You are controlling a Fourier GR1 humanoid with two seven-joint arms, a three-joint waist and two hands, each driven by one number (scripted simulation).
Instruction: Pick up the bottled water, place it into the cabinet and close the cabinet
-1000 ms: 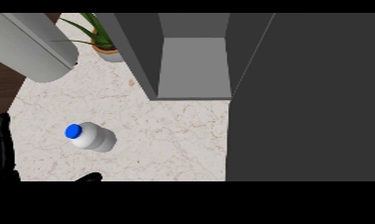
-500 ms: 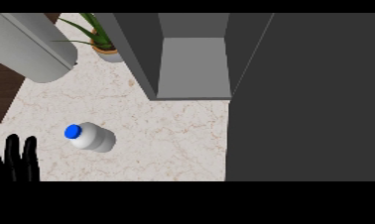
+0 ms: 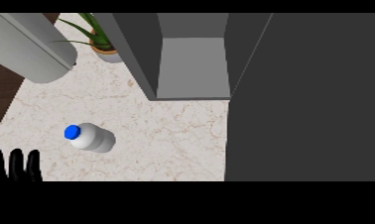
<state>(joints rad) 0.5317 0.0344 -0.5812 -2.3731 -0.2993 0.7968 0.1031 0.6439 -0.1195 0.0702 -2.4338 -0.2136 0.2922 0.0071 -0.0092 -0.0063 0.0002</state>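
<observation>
Where marble shows, cylindrical bottled water (image 3: pixel 92 138)

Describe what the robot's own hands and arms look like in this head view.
Only one hand shows: the left hand, at the lower left corner. It is plain black, with slim, rounded fingers, no markings or cables visible. No grey forearm is in view, and the right hand is out of view.

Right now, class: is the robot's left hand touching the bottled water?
Apart. The head view shows bare counter between the left hand and the bottled water.
</observation>
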